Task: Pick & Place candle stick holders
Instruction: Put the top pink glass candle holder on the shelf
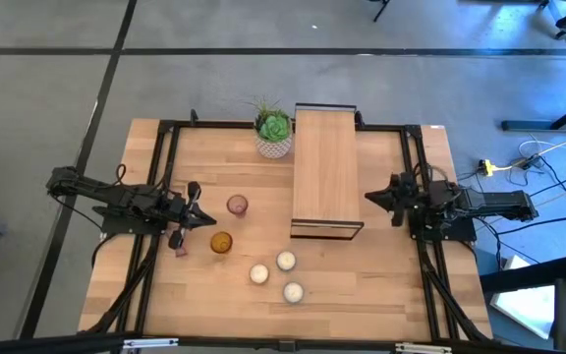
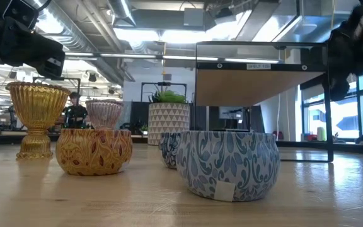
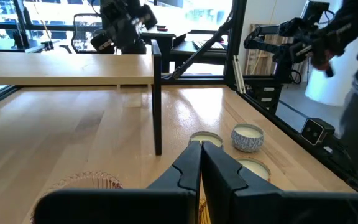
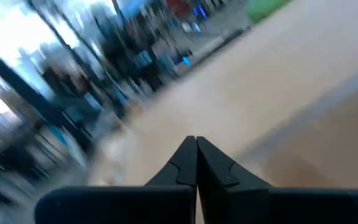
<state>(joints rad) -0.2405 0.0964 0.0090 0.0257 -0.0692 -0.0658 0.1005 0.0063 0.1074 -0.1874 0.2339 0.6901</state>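
A pale pink candle stick holder (image 1: 237,205) and an amber one (image 1: 221,242) stand upright on their feet on the table's left half. In the low view the amber holder (image 2: 36,116) and the pink holder (image 2: 104,113) show at the left. Another pinkish holder (image 1: 180,244) sits by the left arm's near side; how it rests is unclear. My left gripper (image 1: 208,218) is shut, level, just left of the pink and amber holders, with nothing between its fingers (image 3: 201,149). My right gripper (image 1: 371,197) is shut by the wooden shelf's right side, also holding nothing (image 4: 196,142).
A wooden shelf on black legs (image 1: 326,172) stands mid-table, with a green plant in a white pot (image 1: 274,128) at its far left. Three round candle tins (image 1: 285,261) (image 1: 259,274) (image 1: 293,292) sit near the front. A black frame (image 1: 165,126) borders the tabletop.
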